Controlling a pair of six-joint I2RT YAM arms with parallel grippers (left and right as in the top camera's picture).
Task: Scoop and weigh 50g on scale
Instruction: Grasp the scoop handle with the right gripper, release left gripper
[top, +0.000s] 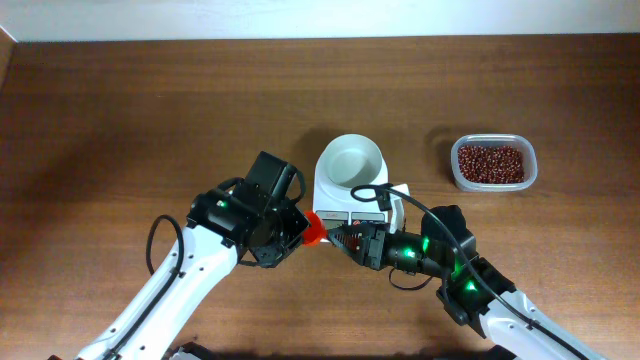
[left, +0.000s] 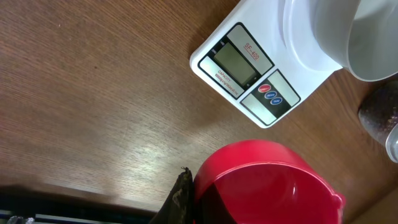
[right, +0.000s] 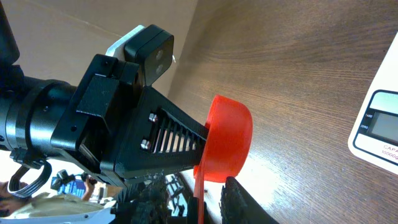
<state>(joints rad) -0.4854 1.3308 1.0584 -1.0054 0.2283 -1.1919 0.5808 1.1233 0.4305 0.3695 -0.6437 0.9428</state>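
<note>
1. Left gripper (top: 298, 233): fingers (right: 177, 140) drawn together, clamped on the round cup of a red plastic scoop (right: 229, 138). Sits just below the centre of the overhead frame. Its white arm enters from the lower left corner.

2. Right gripper (right: 204, 196): 2 fingers (right: 245, 202) apart, 1 on each side of the scoop's thin handle (right: 199, 186). The handle runs down from the cup to the bottom edge of the right wrist frame. A gap shows between the handle and the finger on its right. Contact on the other side cannot be told. Its arm enters the overhead frame from the lower right, with green lights lit.

3. Scoop: lies between the 2 grippers. In the left wrist frame its glossy red cup fills the lower middle.

4. Scale (left: 267, 68): white, standing on the counter (top: 150, 110) at the centre of the overhead frame, just above both grippers, its lower left corner just beside the scoop. It has a grey display (left: 238, 62) and 3 round buttons (left: 271, 94), 1 red and 2 blue. A round white bowl (top: 350, 160) sits on its upper end, plain white inside.

5. Beans (top: 490, 163): small, dark red-brown, a loose heap in a clear rectangular tub (top: 533, 160). At the right of the overhead frame, to the right of the scale and not touching it, well apart from the scoop.

6. Counter: brown wood grain.
</note>
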